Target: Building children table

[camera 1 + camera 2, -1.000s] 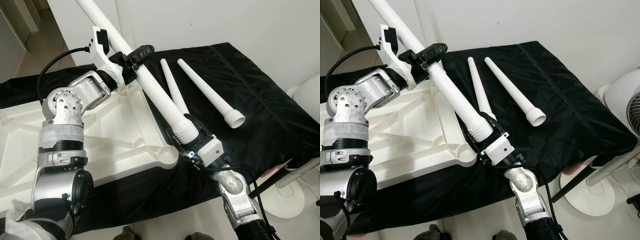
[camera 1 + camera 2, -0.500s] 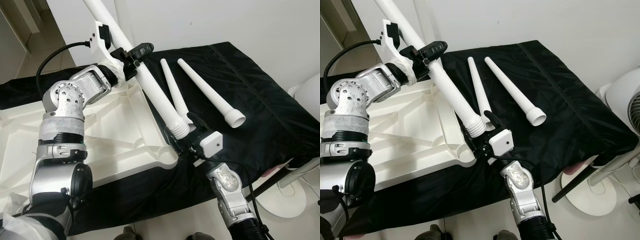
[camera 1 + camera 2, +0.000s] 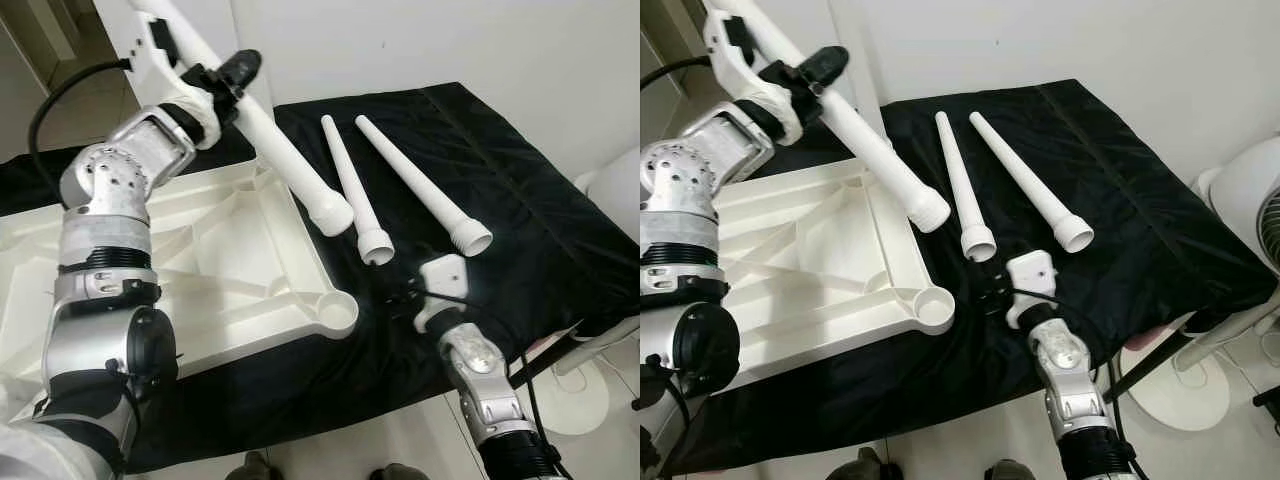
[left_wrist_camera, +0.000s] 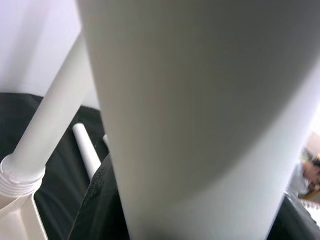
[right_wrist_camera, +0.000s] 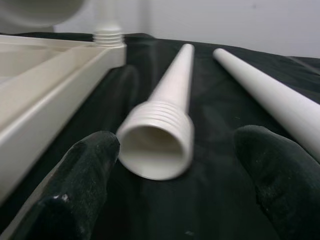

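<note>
Black cloth (image 3: 520, 190), upturned tabletop (image 3: 200, 270), legs laid out.
One leg (image 3: 285, 160) is clamped by the left gripper (image 3: 215, 85); its threaded end should be lined squarely over the corner socket (image 3: 337, 313). The right gripper (image 5: 175, 165) is spread wide before the loose leg (image 5: 167, 112).

Before me a black cloth (image 3: 520, 190) covers the surface. On it lies the white tabletop (image 3: 200, 270), upside down, with a round leg socket (image 3: 337, 313) at its near corner. Beside it two loose white legs (image 3: 350, 185) (image 3: 420, 185) lie side by side, threaded ends toward me.
</note>
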{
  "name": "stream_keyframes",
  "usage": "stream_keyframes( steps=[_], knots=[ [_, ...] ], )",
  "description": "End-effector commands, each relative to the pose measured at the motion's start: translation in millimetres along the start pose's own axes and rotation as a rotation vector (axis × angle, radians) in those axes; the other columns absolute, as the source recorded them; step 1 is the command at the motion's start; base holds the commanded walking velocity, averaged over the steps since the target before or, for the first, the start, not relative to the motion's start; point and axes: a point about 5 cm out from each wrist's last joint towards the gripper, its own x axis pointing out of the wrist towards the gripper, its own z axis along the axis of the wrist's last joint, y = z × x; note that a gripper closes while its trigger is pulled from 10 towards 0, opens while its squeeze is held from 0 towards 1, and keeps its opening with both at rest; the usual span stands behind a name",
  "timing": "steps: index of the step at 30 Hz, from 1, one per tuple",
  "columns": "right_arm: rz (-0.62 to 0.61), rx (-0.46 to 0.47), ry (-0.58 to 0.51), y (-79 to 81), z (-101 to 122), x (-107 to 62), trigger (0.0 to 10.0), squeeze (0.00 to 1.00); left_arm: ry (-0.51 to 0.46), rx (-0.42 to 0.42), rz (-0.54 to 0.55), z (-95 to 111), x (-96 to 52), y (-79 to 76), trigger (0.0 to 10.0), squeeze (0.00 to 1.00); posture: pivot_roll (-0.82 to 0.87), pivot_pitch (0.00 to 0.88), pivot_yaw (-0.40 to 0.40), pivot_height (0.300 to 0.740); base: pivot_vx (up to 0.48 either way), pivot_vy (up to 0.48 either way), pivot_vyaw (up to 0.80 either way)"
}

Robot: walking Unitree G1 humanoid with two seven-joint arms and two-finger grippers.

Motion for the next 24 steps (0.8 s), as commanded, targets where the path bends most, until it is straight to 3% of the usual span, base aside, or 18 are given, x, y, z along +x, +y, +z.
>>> stream_keyframes(
  steps=[1, 6, 11, 13, 15, 19, 21, 24],
  knots=[
    [0.039, 0.019, 0.013, 9.3, -1, -0.6, 10.0, 0.0, -0.042, 0.01, 0.005, 8, 0.7, -1.6, 10.0, 0.0, -0.1, 0.0, 0.061, 0.74, 0.0, 0.0, 0.0],
    [0.101, 0.1, -0.02, 16.0, 13, 1.0, 10.0, 0.0, -0.097, 0.086, 0.034, 10, -4.4, -1.7, 10.0, 0.0, -0.1, 0.0, 0.043, 0.74, 0.0, 0.0, 0.0],
    [0.124, 0.113, -0.044, 12.2, 23, 3.7, 10.0, 0.0, -0.11, 0.196, 0.032, 6, -4.5, -10.0, 10.0, 0.0, -0.09, 0.0, 0.037, 0.74, 0.0, 0.0, 0.0],
    [0.109, 0.094, -0.053, 7.1, 33, 9.2, 10.0, 0.0, -0.12, 0.295, 0.028, -1, -3.7, -19.9, 10.0, 0.0, -0.09, 0.0, 0.034, 0.74, 0.0, 0.0, 0.0],
    [0.106, 0.086, -0.058, 6.0, 36, 10.8, 10.0, 0.0, -0.125, 0.325, 0.027, -3, -3.7, -22.8, 10.0, 0.0, -0.09, 0.0, 0.033, 0.74, 0.0, 0.0, 0.0],
    [0.039, -0.087, -0.05, -1.2, 46, 22.9, 10.0, 0.0, -0.153, 0.445, 0.006, -15, -1.9, -41.2, 10.0, 0.0, -0.09, 0.0, 0.031, 0.74, 0.0, 0.0, 0.0],
    [0.013, -0.104, -0.035, -2.0, 49, 27.9, 10.0, 0.0, -0.171, 0.502, -0.017, -22, -1.5, -54.3, 10.0, 0.0, -0.07, 0.0, 0.018, 0.74, 0.0, 0.0, 0.0],
    [-0.002, -0.096, -0.026, -2.4, 51, 29.6, 10.0, 0.0, -0.182, 0.517, -0.03, -24, -1.7, -60.0, 10.0, 0.0, -0.07, 0.0, 0.015, 0.74, 0.0, 0.0, 0.0]
  ],
)
